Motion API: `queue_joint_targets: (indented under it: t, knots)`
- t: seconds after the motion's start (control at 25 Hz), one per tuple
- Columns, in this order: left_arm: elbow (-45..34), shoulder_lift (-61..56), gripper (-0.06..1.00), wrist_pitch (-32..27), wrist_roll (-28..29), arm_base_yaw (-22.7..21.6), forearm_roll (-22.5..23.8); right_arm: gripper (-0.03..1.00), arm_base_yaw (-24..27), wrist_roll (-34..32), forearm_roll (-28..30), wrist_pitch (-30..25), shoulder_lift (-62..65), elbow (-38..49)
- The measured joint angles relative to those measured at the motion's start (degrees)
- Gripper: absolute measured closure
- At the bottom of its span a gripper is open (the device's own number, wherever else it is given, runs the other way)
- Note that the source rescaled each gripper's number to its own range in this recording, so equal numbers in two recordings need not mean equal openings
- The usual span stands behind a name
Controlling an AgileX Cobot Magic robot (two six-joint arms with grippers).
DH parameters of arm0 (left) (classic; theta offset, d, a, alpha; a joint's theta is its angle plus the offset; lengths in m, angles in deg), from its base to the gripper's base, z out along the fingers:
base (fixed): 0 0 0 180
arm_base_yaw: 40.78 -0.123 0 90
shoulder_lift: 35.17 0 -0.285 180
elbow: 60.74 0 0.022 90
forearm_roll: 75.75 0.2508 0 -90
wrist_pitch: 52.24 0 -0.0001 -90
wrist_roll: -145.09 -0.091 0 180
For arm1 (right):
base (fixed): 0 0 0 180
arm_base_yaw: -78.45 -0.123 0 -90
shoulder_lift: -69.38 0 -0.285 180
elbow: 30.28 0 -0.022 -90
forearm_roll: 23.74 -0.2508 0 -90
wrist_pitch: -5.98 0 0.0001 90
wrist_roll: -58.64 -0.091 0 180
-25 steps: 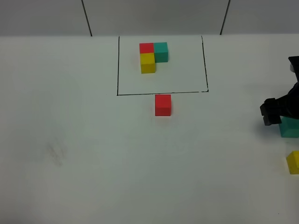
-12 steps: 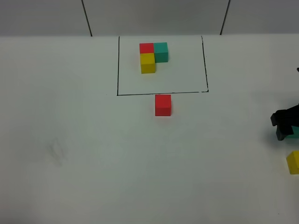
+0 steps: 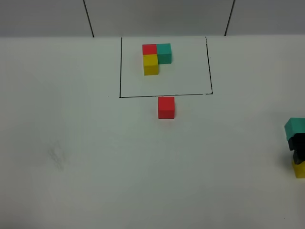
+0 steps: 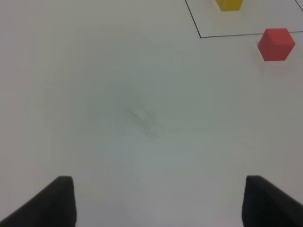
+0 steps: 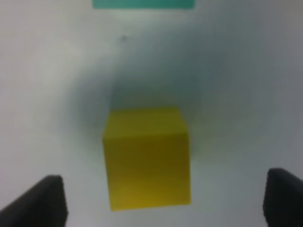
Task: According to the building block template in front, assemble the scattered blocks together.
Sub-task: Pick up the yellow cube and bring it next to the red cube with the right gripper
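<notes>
The right gripper (image 5: 165,198) is hovering over the yellow cube (image 5: 147,158), its 2 fingers (image 5: 45,201) standing wide on either side; the left gripper (image 4: 158,203) is hanging spread wide, holding nothing

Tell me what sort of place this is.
Probably a robot test bench in a lab rather than a home: a bare white table, a black drawn outline framing a three-cube template, and a loose red cube just outside it.
</notes>
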Motion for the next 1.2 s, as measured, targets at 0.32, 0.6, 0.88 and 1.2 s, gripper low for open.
queue_joint_targets:
  t: [0.32,0.6,0.88,1.2]
  knots:
    - [0.0,0.0,0.24,0.0,0.0,0.0,0.0,0.25,0.0,0.0,-2.3,5.8,0.1,4.1]
    - [0.0,0.0,0.24,0.0,0.0,0.0,0.0,0.25,0.0,0.0,-2.4,8.1,-0.1,6.0]
    - [0.0,0.0,0.24,0.0,0.0,0.0,0.0,0.29,0.0,0.2,-2.3,10.0,-2.9,6.1]
    - [0.0,0.0,0.25,0.0,0.0,0.0,0.0,0.95,0.0,0.3,-2.5,11.3,-3.6,6.1]
